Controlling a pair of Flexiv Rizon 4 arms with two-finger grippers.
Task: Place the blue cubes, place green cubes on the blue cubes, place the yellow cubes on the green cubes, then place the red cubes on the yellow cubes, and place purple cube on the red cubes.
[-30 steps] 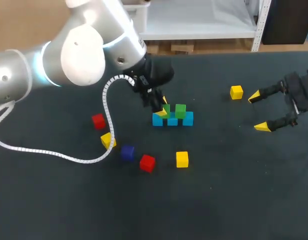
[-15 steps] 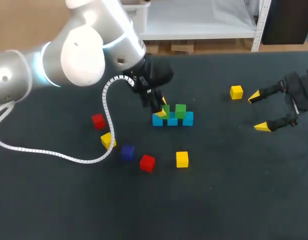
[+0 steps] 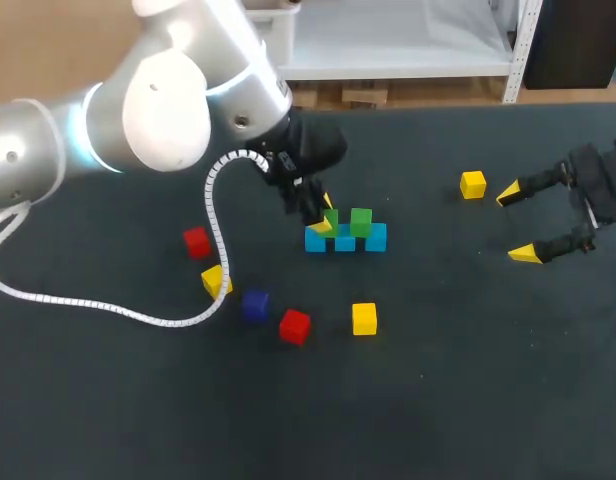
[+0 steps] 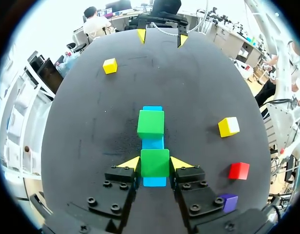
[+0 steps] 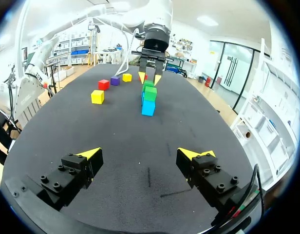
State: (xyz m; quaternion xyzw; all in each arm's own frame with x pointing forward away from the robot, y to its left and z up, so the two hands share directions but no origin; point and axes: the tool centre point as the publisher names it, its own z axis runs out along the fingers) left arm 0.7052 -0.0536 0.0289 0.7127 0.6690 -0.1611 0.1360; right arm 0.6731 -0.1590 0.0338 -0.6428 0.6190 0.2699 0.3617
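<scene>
Three blue cubes point(image 3: 345, 243) lie in a row mid-table. A green cube point(image 3: 361, 221) rests on the row's right half. My left gripper point(image 3: 324, 217) is shut on a second green cube point(image 4: 155, 165), which sits on the blue cubes point(image 4: 153, 143) at the row's left end; the yellow tips point(image 4: 131, 162) press both its sides. The other green cube point(image 4: 151, 124) lies just ahead of it. My right gripper point(image 3: 522, 222) stands open at the far right, nothing between its fingers point(image 5: 89, 155). From there the stack point(image 5: 148, 100) and my left gripper point(image 5: 150, 76) show far ahead.
Loose cubes lie around: red point(image 3: 197, 241), yellow point(image 3: 216, 280), purple point(image 3: 254, 305), red point(image 3: 294, 326) and yellow point(image 3: 364, 318) in front of and left of the stack. Another yellow cube point(image 3: 473, 184) sits near my right gripper. A white cable point(image 3: 138, 312) loops across the left.
</scene>
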